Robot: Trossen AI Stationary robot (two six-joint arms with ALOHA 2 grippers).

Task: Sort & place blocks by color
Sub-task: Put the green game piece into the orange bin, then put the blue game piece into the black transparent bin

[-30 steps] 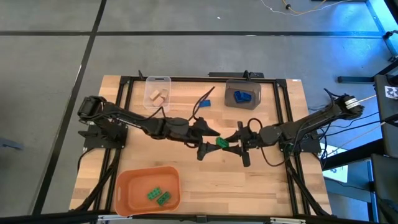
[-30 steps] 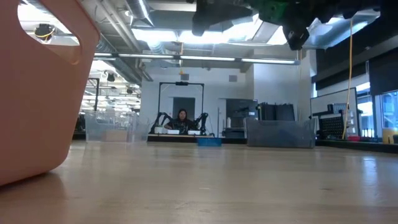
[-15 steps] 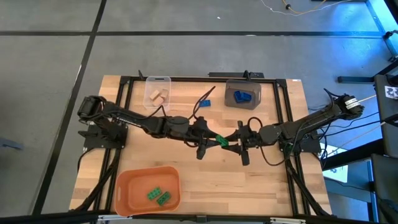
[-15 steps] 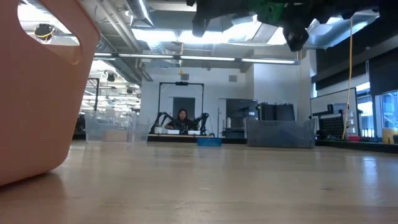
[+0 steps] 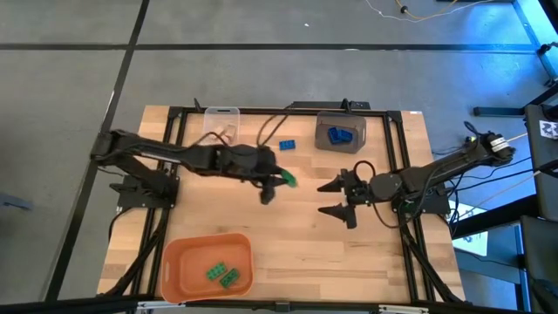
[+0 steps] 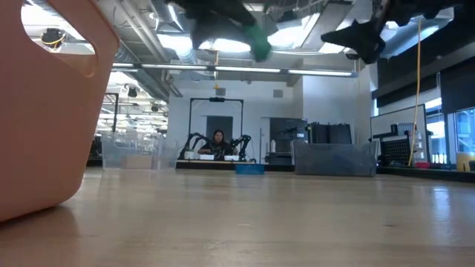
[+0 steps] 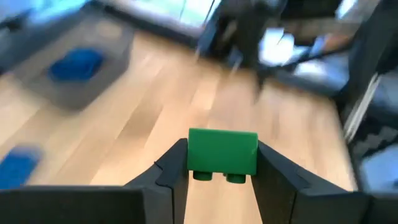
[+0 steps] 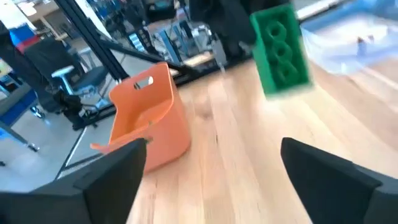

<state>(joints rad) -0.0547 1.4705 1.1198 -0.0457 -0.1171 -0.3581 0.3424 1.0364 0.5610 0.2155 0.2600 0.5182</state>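
High view shows your left gripper (image 5: 277,183) over mid-table, clamped on a green block (image 5: 286,180) — the left wrist view has the brick pinched between both fingers (image 7: 171,177), studs down. Your right gripper (image 5: 336,199) sits just beside it, fingers spread wide and holding nothing. Two more green blocks (image 5: 221,275) lie in the orange bin (image 5: 173,262) — well apart from both grippers.

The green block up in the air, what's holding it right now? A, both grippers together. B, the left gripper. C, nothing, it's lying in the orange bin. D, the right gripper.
B: the left wrist view shows the green block clamped between the left gripper's fingers, while in the high view the right gripper stands open and apart from it.
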